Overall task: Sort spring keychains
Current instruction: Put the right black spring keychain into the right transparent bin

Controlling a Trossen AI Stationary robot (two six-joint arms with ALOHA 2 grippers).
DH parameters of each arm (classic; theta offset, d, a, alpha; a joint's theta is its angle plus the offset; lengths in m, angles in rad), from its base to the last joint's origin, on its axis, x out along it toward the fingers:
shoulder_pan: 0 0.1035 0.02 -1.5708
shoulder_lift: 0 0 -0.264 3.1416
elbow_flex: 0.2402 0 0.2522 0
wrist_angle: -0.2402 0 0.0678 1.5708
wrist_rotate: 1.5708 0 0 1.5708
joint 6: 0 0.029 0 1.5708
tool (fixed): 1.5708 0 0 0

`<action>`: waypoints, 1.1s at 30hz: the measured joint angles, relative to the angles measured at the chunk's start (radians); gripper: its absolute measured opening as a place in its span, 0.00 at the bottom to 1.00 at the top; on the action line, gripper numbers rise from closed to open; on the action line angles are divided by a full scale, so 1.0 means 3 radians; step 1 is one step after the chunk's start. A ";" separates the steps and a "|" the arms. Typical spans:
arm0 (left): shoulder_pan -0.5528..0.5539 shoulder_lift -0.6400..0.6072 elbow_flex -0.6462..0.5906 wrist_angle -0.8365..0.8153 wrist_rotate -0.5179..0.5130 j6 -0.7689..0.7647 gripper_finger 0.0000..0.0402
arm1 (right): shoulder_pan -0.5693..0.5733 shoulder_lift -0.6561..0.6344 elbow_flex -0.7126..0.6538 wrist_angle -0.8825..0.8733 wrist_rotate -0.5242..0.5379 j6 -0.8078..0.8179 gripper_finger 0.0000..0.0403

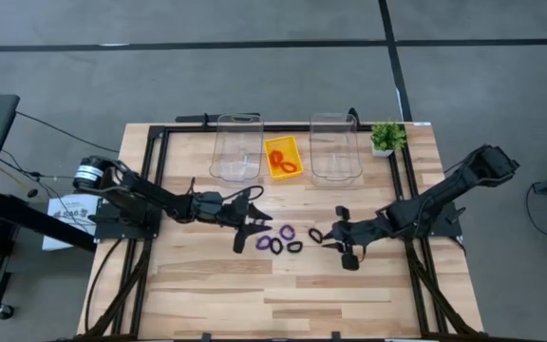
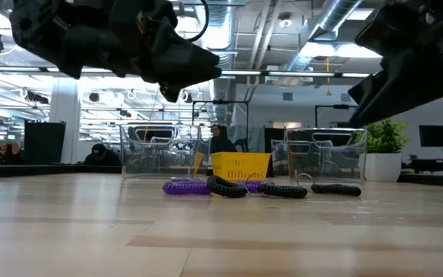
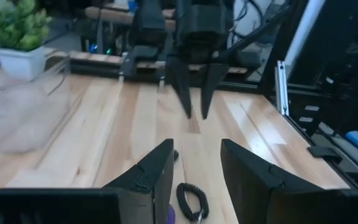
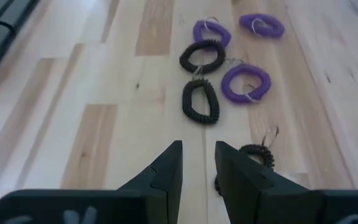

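Several spring keychains lie flat on the wooden table's middle: purple ones [image 4: 246, 82] [image 4: 211, 31] and black ones [image 4: 201, 101] [image 4: 202, 57]. Orange-red ones [image 1: 284, 161] lie in the yellow tray [image 1: 275, 145]. My left gripper [image 1: 254, 221] hovers open at the group's left, and a black keychain [image 3: 191, 200] shows on the table below its gap. My right gripper [image 4: 197, 163] hovers at the group's right, tilted down, its fingers a narrow gap apart with nothing between them. Another black keychain [image 4: 248, 155] lies beside one of its fingers.
Two clear plastic bins [image 1: 236, 147] [image 1: 335, 147] stand at the table's far side, flanking the yellow tray. A small potted plant [image 1: 386, 138] sits at the far right corner. Bare wood lies toward the near edge [image 1: 283, 304].
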 joint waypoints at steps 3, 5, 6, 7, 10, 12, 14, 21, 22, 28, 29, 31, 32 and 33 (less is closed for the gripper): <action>0.0002 0.0208 0.0045 0.0193 0.0097 0.0091 0.33 | -0.0070 0.0163 0.0000 0.0101 -0.0005 -0.0024 0.22; 0.0002 0.0302 0.0113 0.0199 0.0104 0.0149 0.33 | -0.0141 0.0282 0.0017 0.0146 -0.0048 -0.0050 0.22; 0.0002 0.0336 0.0144 0.0208 0.0104 0.0156 0.33 | -0.0173 0.0334 0.0030 0.0146 -0.0054 -0.0077 0.22; 0.0002 0.0360 0.0173 0.0210 0.0104 0.0161 0.33 | -0.0196 0.0385 0.0047 0.0145 -0.0053 -0.0085 0.22; 0.0002 0.0379 0.0213 0.0212 0.0105 0.0161 0.33 | -0.0261 0.0544 0.0104 0.0139 -0.0062 -0.0088 0.22; 0.0002 0.0369 0.0214 0.0204 0.0104 0.0161 0.33 | -0.0290 0.0647 0.0140 0.0126 -0.0072 -0.0105 0.22; 0.0002 0.0353 0.0214 0.0200 0.0105 0.0161 0.33 | -0.0322 0.0745 0.0158 0.0126 -0.0078 -0.0113 0.22; 0.0002 0.0351 0.0214 0.0167 0.0104 0.0153 0.33 | -0.0448 0.1028 0.0195 0.0160 -0.0140 -0.0111 0.22; 0.0002 0.0351 0.0214 0.0169 0.0104 0.0153 0.33 | -0.0471 0.1061 0.0201 0.0175 -0.0185 -0.0107 0.22; 0.0002 0.0351 0.0214 0.0168 0.0104 0.0152 0.33 | -0.0602 0.1252 0.0212 0.0205 -0.0492 -0.0087 0.22; 0.0002 0.0351 0.0214 0.0168 0.0104 0.0152 0.33 | -0.0614 0.1270 0.0214 0.0217 -0.0507 -0.0088 0.22; 0.0002 0.0351 0.0214 0.0168 0.0104 0.0152 0.33 | -0.0632 0.1277 0.0215 0.0215 -0.0534 -0.0085 0.22; 0.0002 0.0351 0.0214 0.0167 0.0104 0.0152 0.33 | -0.0635 0.1277 0.0215 0.0214 -0.0538 -0.0074 0.22; 0.0002 0.0351 0.0214 0.0168 0.0104 0.0151 0.33 | -0.0638 0.1268 0.0215 0.0207 -0.0542 -0.0068 0.22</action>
